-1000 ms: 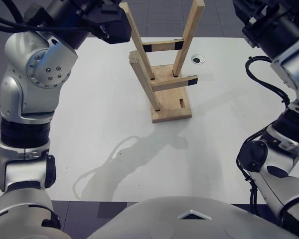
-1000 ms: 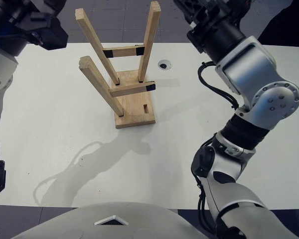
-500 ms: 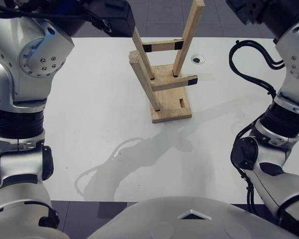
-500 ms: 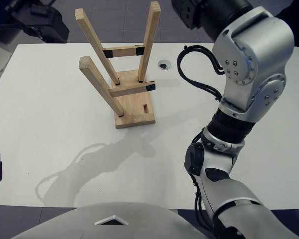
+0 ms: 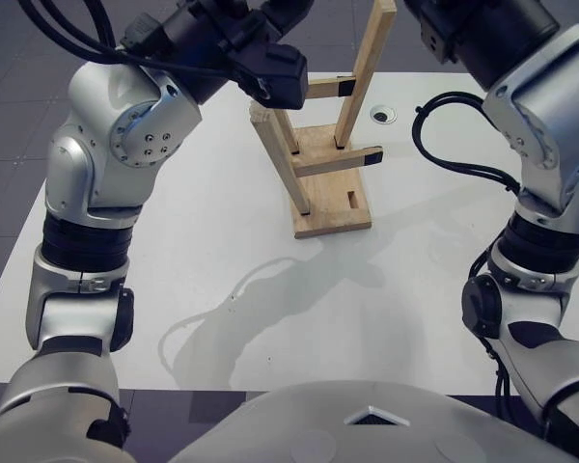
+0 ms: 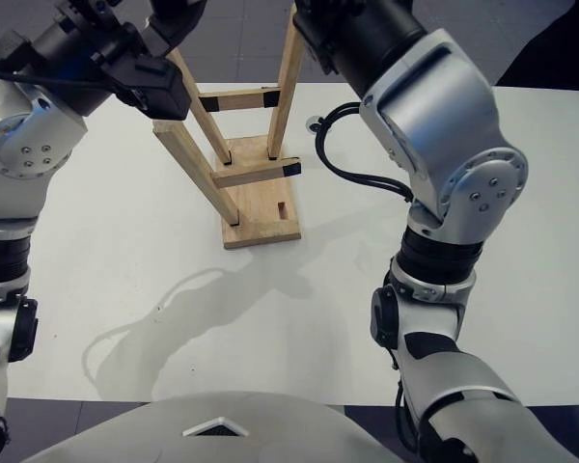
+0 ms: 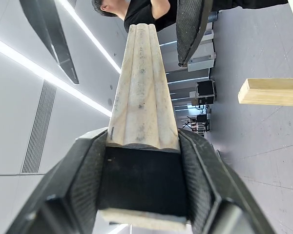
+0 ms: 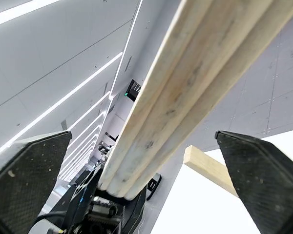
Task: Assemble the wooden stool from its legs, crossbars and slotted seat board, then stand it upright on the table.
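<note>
Stool (image 5: pixel 318 164) sits upside down near the middle of the white table (image 5: pixel 193 222), its slotted seat board (image 5: pixel 333 220) flat on the surface and three legs pointing up. I see two crossbars with black ends: the upper crossbar (image 5: pixel 314 89) joins the two far legs, and the lower crossbar (image 5: pixel 333 159) runs out from the near leg (image 6: pixel 198 169), which tilts to the left. One slot (image 5: pixel 352 200) in the board's near right corner stands open.

My left gripper (image 7: pixel 142 141) is clamped on a loose grooved wooden bar, both pads pressed against the wood on opposite sides. My right gripper (image 8: pixel 142 134) is up around the other end of the same bar, fingers (image 8: pixel 29 180) spread wide with clear gaps to the wood, gripping nothing.

Beyond the stool, a small round port (image 5: pixel 379 115) is set into the tabletop.
</note>
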